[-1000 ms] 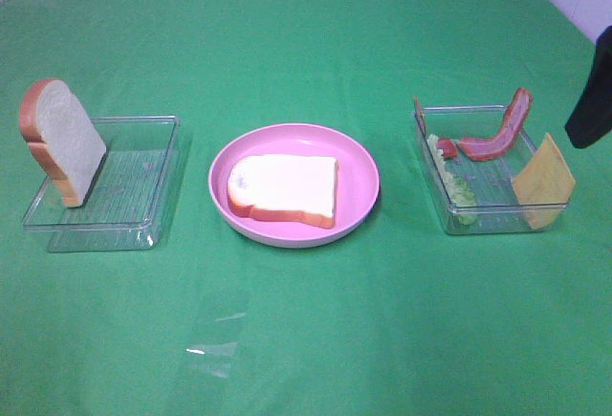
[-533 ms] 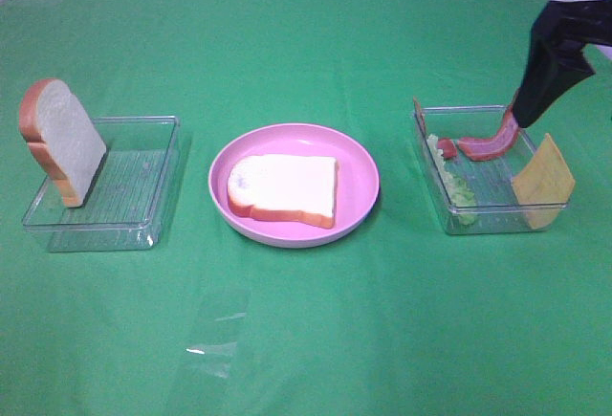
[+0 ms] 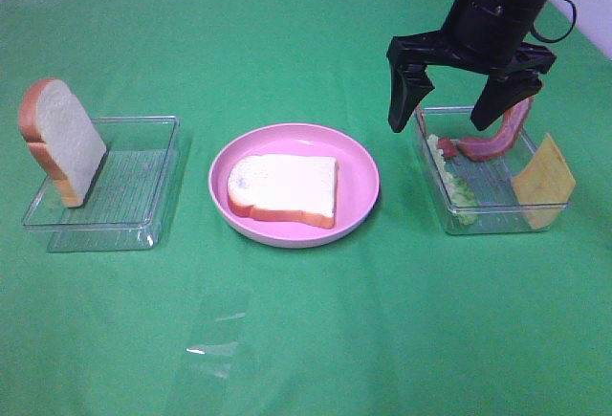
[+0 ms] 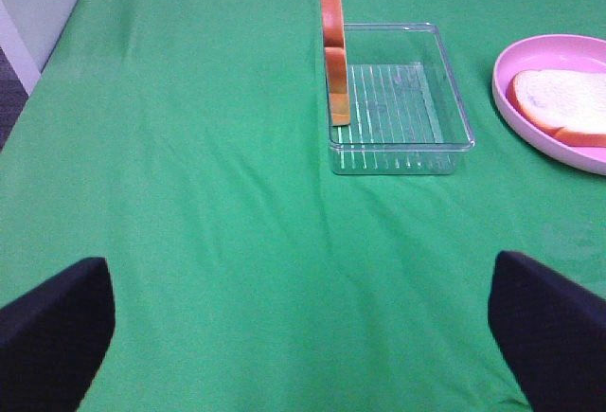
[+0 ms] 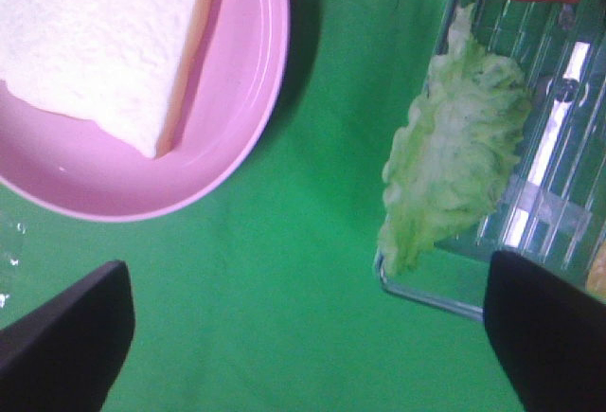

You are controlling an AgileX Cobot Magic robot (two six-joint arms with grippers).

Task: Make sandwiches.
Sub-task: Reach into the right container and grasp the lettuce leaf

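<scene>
At the left, a spare bread slice [image 3: 59, 143] leaned upright in the left tray [image 3: 143, 215]; my left gripper [image 4: 303, 336] hung well apart from it, wide open and empty. In the middle, only the base slice [image 3: 284, 188] lay on the pink plate [image 3: 359, 163]. Lettuce [image 5: 454, 161], bacon [image 3: 497, 139] and cheese [image 3: 543, 179] waited unlayered in the right tray [image 3: 497, 220], over whose left edge my right gripper [image 3: 437, 121] hovered, pointing down, jaws spread, holding nothing.
</scene>
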